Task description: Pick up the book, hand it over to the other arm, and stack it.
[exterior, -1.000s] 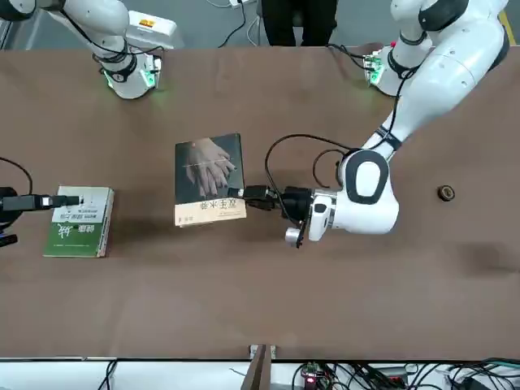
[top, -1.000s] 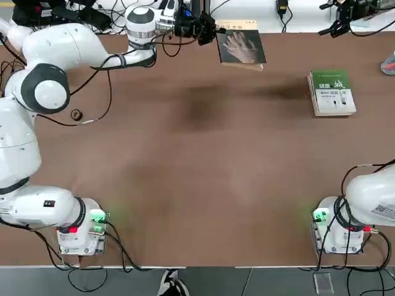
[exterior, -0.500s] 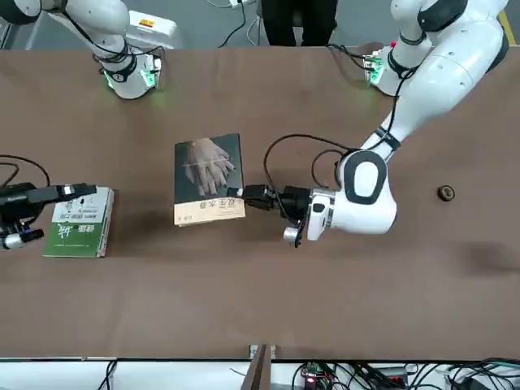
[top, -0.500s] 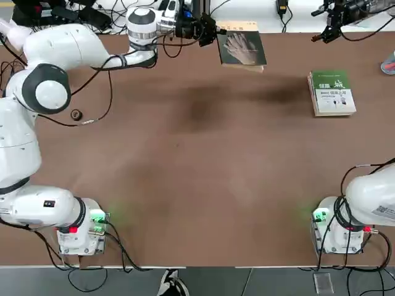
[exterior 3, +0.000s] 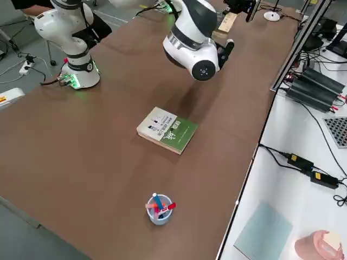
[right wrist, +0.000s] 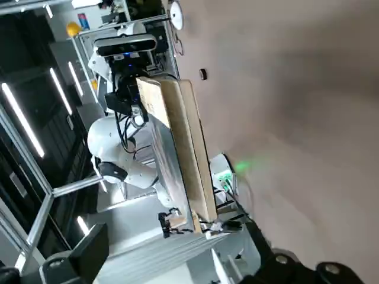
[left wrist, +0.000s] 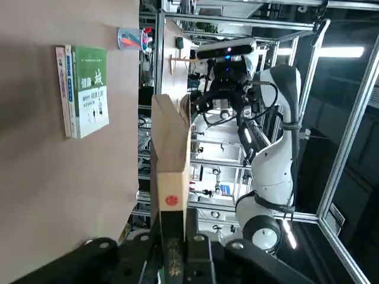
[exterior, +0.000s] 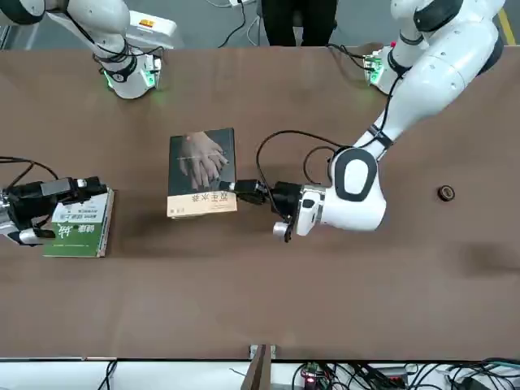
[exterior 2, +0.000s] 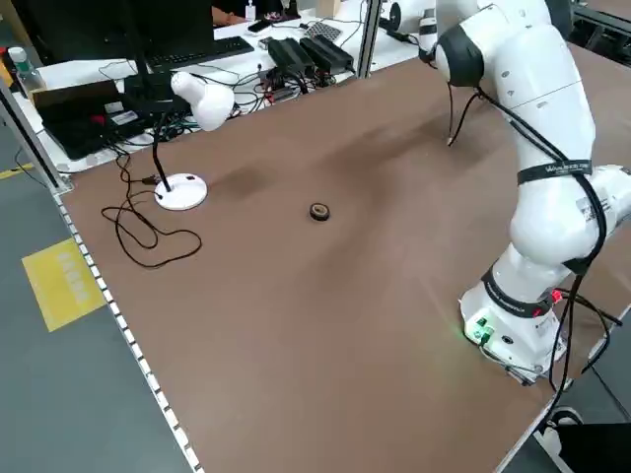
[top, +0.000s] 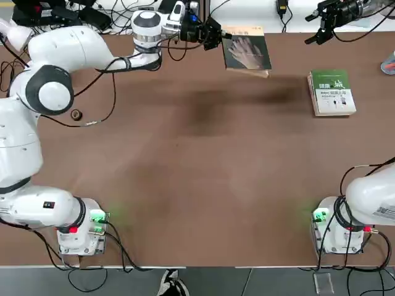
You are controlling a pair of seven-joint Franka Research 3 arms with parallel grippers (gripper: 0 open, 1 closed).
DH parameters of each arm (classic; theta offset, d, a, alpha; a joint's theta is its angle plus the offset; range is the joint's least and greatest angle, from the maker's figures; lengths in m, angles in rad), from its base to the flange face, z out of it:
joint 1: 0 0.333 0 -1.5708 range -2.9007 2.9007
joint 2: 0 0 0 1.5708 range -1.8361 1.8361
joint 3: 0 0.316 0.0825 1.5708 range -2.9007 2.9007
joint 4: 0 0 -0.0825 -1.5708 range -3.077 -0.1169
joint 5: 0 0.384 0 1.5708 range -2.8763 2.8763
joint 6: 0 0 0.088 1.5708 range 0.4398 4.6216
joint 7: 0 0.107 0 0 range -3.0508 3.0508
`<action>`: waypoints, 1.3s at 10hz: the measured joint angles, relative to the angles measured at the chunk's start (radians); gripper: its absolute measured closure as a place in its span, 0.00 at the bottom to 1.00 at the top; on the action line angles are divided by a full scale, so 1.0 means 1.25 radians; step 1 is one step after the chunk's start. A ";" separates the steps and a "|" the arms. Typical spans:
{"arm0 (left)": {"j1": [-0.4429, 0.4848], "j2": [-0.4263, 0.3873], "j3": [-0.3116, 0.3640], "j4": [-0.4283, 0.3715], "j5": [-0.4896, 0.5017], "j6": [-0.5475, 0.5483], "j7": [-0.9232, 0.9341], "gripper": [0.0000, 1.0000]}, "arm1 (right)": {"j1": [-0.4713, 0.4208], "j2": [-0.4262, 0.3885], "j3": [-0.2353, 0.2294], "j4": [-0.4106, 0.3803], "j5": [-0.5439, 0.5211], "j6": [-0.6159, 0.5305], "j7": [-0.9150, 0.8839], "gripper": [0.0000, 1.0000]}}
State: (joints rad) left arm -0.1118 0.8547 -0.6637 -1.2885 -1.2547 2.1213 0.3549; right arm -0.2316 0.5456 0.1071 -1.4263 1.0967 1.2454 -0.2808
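left gripper [top: 217, 34] pinches thick paperback book [top: 247, 51] top centre, held flat | right gripper [top: 316, 32] fingers spread, upper right | thick green-and-white book [top: 332, 92] flat on matte brown table [top: 203, 166]

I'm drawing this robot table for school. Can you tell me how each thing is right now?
Book: lifted off the table, gripped at its edge.
Left tool: shut on the book.
Right tool: open, holding nothing, above the green-and-white book.
Green-and-white book: lying flat, closed.
Pen cup: upright.
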 joint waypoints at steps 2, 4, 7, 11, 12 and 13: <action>-0.005 0.003 0.000 0.000 -0.008 0.000 0.001 0.99 | 0.000 0.013 -0.002 -0.006 0.014 0.003 -0.021 0.00; -0.005 0.005 0.000 0.000 -0.010 0.000 0.001 0.99 | -0.007 0.023 -0.006 -0.029 0.050 0.003 -0.032 0.00; -0.005 0.005 0.000 0.000 -0.010 0.000 0.001 0.99 | -0.025 0.033 -0.008 -0.078 0.101 0.003 -0.048 0.00; -0.006 0.006 0.000 0.000 -0.010 0.000 0.001 0.99 | -0.022 0.035 -0.005 -0.141 0.131 0.025 -0.058 0.00; -0.006 0.007 0.000 0.000 -0.010 0.000 0.001 0.99 | -0.015 0.035 -0.004 -0.147 0.132 0.032 -0.059 0.00; -0.006 0.009 0.000 0.000 -0.010 0.000 0.001 0.99 | -0.006 0.035 -0.003 -0.150 0.134 0.041 -0.059 0.00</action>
State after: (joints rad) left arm -0.1188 0.8656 -0.6635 -1.2880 -1.2678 2.1219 0.3564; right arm -0.2386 0.5894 0.1031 -1.6138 1.2640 1.2967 -0.3550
